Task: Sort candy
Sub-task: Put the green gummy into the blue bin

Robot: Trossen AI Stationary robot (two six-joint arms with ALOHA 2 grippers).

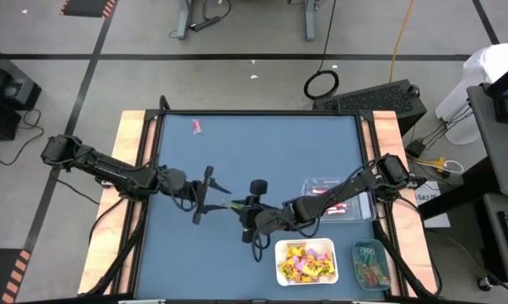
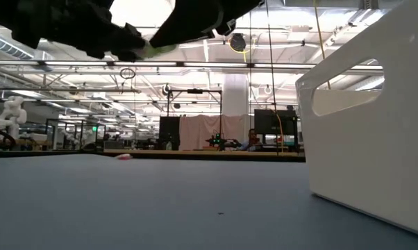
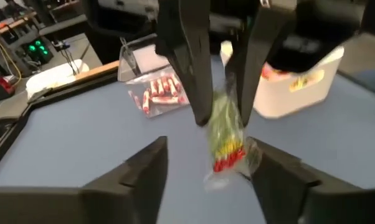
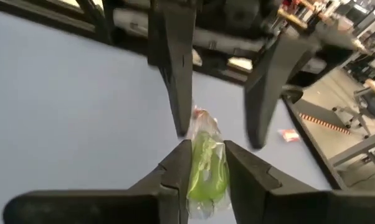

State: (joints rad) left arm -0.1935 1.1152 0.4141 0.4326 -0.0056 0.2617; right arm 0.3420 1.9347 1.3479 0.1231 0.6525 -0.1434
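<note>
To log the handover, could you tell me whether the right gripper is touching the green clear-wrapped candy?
Touching: in the right wrist view the right gripper pinches the green clear-wrapped candy between both fingers.

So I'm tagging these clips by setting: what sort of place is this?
Probably a large robotics lab or workshop hall. The low view shows a high open ceiling with strip lights and equipment racks; from above, a blue work table stands on concrete floor with marking tape.

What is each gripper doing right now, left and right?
Left gripper: open, fingers either side of the green clear-wrapped candy, not gripping.
Right gripper: shut on that candy, above the blue table.
</note>
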